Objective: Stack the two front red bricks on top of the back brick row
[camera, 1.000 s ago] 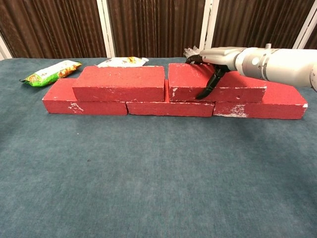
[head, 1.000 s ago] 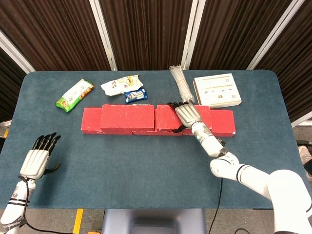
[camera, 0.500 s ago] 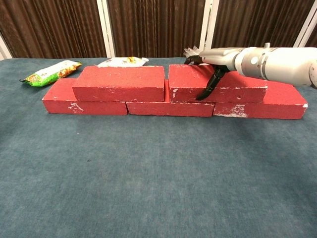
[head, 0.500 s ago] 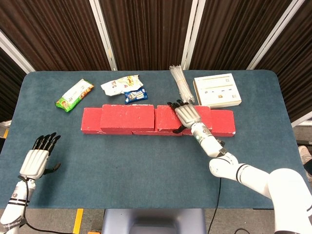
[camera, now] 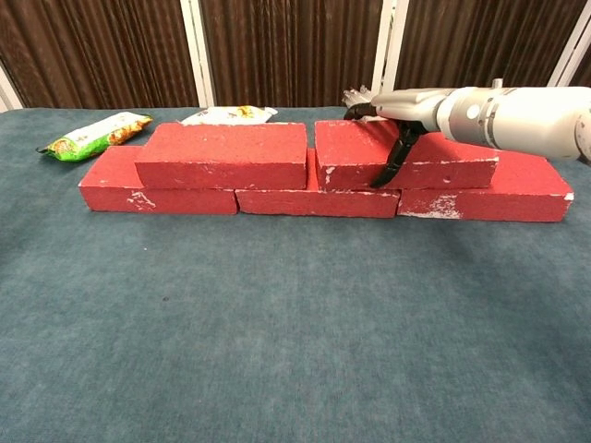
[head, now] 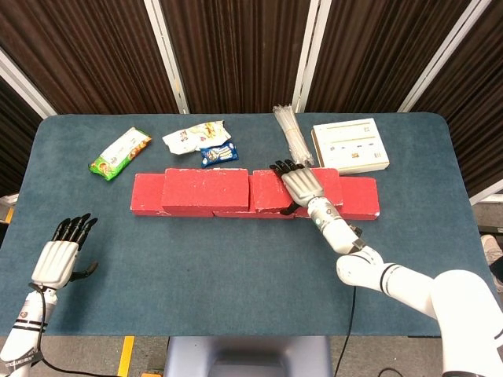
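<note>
Three red bricks form the bottom row (head: 146, 197) (camera: 157, 197) across the blue table. Two more lie on top of it: the left upper brick (head: 206, 188) (camera: 222, 155) and the right upper brick (head: 267, 191) (camera: 351, 152), end to end. My right hand (head: 300, 185) (camera: 406, 106) rests on the right upper brick, with fingers laid over its top toward the back edge and the thumb down its front face. My left hand (head: 59, 256) hovers near the table's front left corner, fingers stretched and holding nothing; the chest view does not show it.
Behind the bricks lie a green snack pack (head: 119, 154) (camera: 97, 135), white and blue packets (head: 198, 139), a bundle of clear sticks (head: 292, 133) and a white box (head: 350, 146). Bare blue tabletop (camera: 295, 323) stretches in front of the bricks.
The right hand and the right upper brick have barely moved. The left hand has not moved.
</note>
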Available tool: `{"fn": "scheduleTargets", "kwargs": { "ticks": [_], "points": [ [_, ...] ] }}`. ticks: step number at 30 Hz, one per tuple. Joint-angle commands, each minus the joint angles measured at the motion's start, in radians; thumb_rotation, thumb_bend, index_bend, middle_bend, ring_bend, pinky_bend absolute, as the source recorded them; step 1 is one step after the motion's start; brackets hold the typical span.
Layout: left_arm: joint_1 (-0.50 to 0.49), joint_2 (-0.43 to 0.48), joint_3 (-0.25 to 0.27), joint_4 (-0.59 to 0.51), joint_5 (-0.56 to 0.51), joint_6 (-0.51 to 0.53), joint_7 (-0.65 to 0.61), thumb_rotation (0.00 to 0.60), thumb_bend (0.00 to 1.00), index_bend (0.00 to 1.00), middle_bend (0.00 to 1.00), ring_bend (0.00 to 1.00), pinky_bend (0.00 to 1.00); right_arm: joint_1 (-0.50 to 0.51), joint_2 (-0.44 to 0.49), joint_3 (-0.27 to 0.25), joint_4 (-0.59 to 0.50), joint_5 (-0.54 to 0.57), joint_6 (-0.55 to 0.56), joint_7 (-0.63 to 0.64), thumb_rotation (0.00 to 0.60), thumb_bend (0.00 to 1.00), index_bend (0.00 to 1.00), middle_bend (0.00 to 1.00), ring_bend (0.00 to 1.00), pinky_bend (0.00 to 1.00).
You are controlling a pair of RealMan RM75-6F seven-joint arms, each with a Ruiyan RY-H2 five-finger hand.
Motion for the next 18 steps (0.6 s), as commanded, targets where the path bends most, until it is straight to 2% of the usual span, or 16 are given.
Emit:
{"fn": "scheduleTargets", "kwargs": {
  "ticks": [1, 12, 18],
  "points": [
    [0.0, 0.0, 0.0, -0.001, 0.001, 0.0, 0.0, 0.6, 0.26, 0.0, 0.0, 0.0, 0.02, 0.002, 0.001, -0.003, -0.002, 0.003, 0.001, -0.003, 0.6, 0.15, 0.0, 0.12, 0.02, 0.28],
    [0.001, 0.002, -0.001, -0.002, 0.002, 0.002, -0.002, 0.6, 0.26, 0.0, 0.0, 0.0, 0.02, 0.006, 0.011, -0.01, -0.028, 0.038, 0.02, -0.027, 0.599, 0.08, 0.0, 0.11, 0.01, 0.25],
    [0.002, 0.003, 0.0, -0.004, 0.005, 0.005, -0.002, 0.6, 0.26, 0.0, 0.0, 0.0, 0.02, -0.005, 0.047, -0.008, -0.087, 0.046, 0.047, -0.03, 0.566, 0.05, 0.0, 0.1, 0.0, 0.24]
  ]
}}
